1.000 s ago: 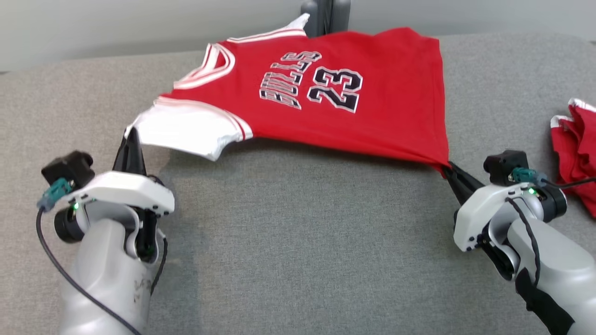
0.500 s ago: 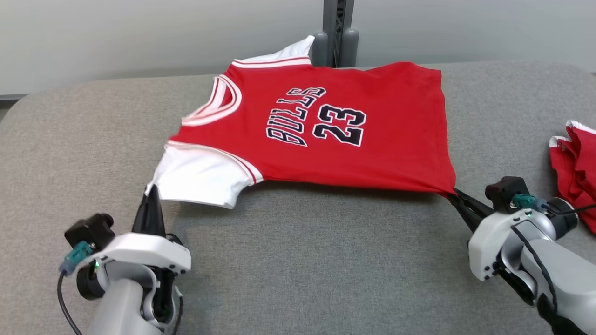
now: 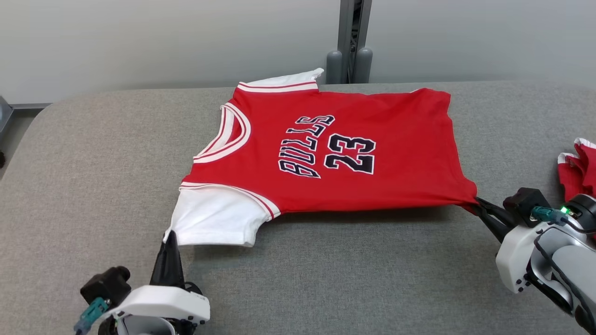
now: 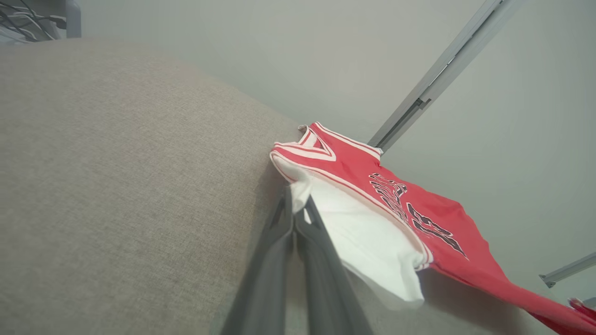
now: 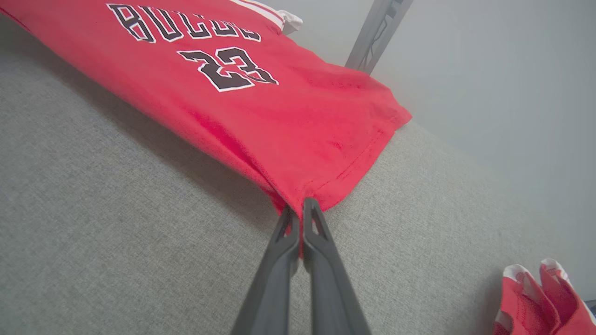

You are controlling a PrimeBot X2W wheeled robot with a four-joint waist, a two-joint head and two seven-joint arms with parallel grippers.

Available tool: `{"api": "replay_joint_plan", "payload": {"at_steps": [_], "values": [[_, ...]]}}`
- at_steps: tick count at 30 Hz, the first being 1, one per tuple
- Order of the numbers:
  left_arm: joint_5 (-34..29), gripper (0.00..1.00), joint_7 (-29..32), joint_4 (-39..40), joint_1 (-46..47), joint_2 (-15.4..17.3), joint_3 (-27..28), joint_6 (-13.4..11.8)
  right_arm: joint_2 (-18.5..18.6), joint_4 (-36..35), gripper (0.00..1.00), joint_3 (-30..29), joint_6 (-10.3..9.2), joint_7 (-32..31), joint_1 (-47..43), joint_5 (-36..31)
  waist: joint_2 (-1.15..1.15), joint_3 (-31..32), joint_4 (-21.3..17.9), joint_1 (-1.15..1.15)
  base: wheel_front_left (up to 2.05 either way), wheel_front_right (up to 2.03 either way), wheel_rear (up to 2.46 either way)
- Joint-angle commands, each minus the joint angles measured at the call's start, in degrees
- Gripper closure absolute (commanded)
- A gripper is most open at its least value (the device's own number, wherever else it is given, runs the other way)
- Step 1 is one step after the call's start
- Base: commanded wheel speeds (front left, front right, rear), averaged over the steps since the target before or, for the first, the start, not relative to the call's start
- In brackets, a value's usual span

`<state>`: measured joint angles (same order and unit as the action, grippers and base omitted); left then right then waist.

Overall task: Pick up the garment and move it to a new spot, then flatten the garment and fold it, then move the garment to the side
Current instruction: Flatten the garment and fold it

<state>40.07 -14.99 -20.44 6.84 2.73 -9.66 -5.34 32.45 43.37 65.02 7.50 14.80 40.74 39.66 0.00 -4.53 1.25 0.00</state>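
Two grippers at work, each clamped on a corner of the jersey [image 3: 354, 139].

Left gripper [image 3: 170, 234]: fingers [image 4: 274, 260] pressed together, with the outer corner of the white sleeve [image 3: 214, 218] nearest the robot pinched at their tips. The left wrist view shows the white cloth caught right between the tips.

Right gripper [image 3: 478, 204]: fingers [image 5: 279, 265] closed on the near hem corner [image 3: 465, 195]. In the right wrist view the red cloth gathers into small folds where it enters the tips.

Jersey: red with white sleeves and white-and-red trim, printed "BULLS 23", front face up. It lies spread over the far middle of the grey padded table [image 3: 93, 163], neck opening toward the robot's left and hem toward its right. The far sleeve and far edge sit at the back edge of the table, just in front of a grey metal post [image 3: 352, 37]. The near edge runs fairly straight between the two grippers. A dark shadow lies under that edge, so it looks held slightly off the padding. I cannot tell how much of the far part rests flat.

Other item: a crumpled red-and-white garment [image 3: 577, 170] at the table's right side, behind the right gripper's wrist and apart from the jersey.
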Motion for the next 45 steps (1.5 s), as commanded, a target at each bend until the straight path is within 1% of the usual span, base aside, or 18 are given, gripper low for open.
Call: {"api": "replay_joint_plan", "payload": {"at_steps": [1, 4, 8, 10, 11, 13, 14, 17, 18, 22, 23, 29, 35, 38, 41, 45], "values": [[0.9, 1.0, -0.2, 1.4, -1.8, 0.3, -0.2, -0.8, 1.0, -1.2, 1.0, 0.0, -0.01, -0.4, -0.7, -0.6, 0.0, 0.2, 0.1, 0.0, 0.0, 0.0, 0.0], [1.1, 1.0, -0.2, 3.6, -4.0, 0.4, -1.2, -1.5, 2.9, -3.6, 1.0, 0.5, -0.01, -1.4, -1.3, -1.7, 0.0, 0.5, 0.3, 0.0, 0.0, 0.0, 0.0], [-0.2, 1.0, -0.2, 5.6, -6.6, 0.3, -2.8, -2.1, 5.8, -7.6, 1.0, 0.7, -0.01, -3.5, -2.3, -3.2, 0.0, 0.7, 0.4, 0.0, 0.0, 0.0, 0.0], [-1.7, 1.0, -0.2, 6.1, -7.5, 0.3, -4.0, -1.9, 7.3, -10.1, 1.0, 0.7, -0.01, -4.8, -2.7, -3.6, 0.0, 0.7, 0.4, 0.0, 0.0, 0.0, 0.0], [-4.0, 1.0, -0.2, 6.8, -8.1, 0.4, -4.2, -2.2, 8.8, -12.8, 1.0, 0.5, -0.01, -6.0, -3.1, -3.9, 0.0, 0.7, 0.3, 0.0, 0.0, 0.0, 0.0], [-5.2, 1.0, -0.2, 7.1, -8.5, 0.4, -4.2, -2.2, 9.5, -14.2, 1.0, 0.2, -0.01, -6.7, -3.2, -4.2, 0.0, 0.6, 0.2, 0.0, 0.0, 0.0, 0.0], [-7.1, 1.0, -0.2, 7.4, -9.2, 0.3, -3.9, -2.2, 10.9, -16.9, 1.0, -0.3, -0.01, -7.9, -3.7, -4.5, 0.0, 0.3, 0.2, 0.0, 0.0, 0.0, 0.0], [-8.0, 1.0, -0.2, 7.7, -9.7, 0.3, -3.7, -1.7, 12.4, -19.6, 1.0, -0.7, -0.01, -9.4, -4.3, -4.9, 0.0, 0.0, 0.1, 0.0, 0.0, 0.0, 0.0], [-9.2, 1.0, -0.2, 7.5, -10.1, 0.3, -3.7, -1.2, 13.8, -22.4, 1.0, -1.0, -0.01, -10.9, -4.8, -5.3, 0.0, -0.3, 0.0, 0.0, 0.0, 0.0, 0.0], [-10.4, 1.0, -0.2, 7.4, -12.2, 0.3, -3.5, -0.8, 16.5, -27.4, 1.0, -1.6, -0.01, -13.1, -6.2, -5.6, 0.0, -0.7, -0.1, 0.0, 0.0, 0.0, 0.0], [-10.4, 1.0, -0.2, 7.4, -12.2, 0.3, -3.5, -0.8, 16.5, -27.4, 1.0, -1.6, -0.01, -13.1, -6.2, -5.6, 0.0, -0.7, -0.1, 0.0, 0.0, 0.0, 0.0], [-11.7, 1.0, -0.2, 7.3, -15.7, 0.3, -3.4, 0.4, 19.6, -32.7, 1.0, -2.2, -0.01, -15.5, -8.1, -6.1, 0.0, -0.6, -0.1, 0.0, 0.0, 0.0, 0.0], [-12.9, 1.0, -0.2, 8.5, -18.7, 0.3, -3.8, 0.8, 22.5, -36.5, 1.0, -3.2, -0.01, -17.4, -10.2, -6.3, 0.0, -0.2, 0.3, 0.0, 0.0, 0.0, 0.0], [-12.7, 1.0, -0.2, 9.6, -19.4, 0.3, -3.2, 0.8, 24.0, -38.4, 1.0, -4.5, -0.01, -18.2, -11.4, -5.9, 0.0, -0.1, 0.6, 0.0, 0.0, 0.0, 0.0], [-12.6, 1.0, -0.2, 10.3, -20.0, 0.3, -2.5, 1.3, 25.3, -40.2, 1.0, -5.8, -0.01, -18.8, -13.0, -5.5, 0.0, 0.1, 0.9, 0.0, 0.0, 0.0, 0.0], [-12.7, 1.0, -0.2, 10.5, -20.5, 0.3, -1.6, 2.5, 25.9, -41.8, 1.0, -7.9, -0.01, -19.6, -15.3, -5.1, 0.0, 0.4, 1.1, 0.0, 0.0, 0.0, 0.0]]}}
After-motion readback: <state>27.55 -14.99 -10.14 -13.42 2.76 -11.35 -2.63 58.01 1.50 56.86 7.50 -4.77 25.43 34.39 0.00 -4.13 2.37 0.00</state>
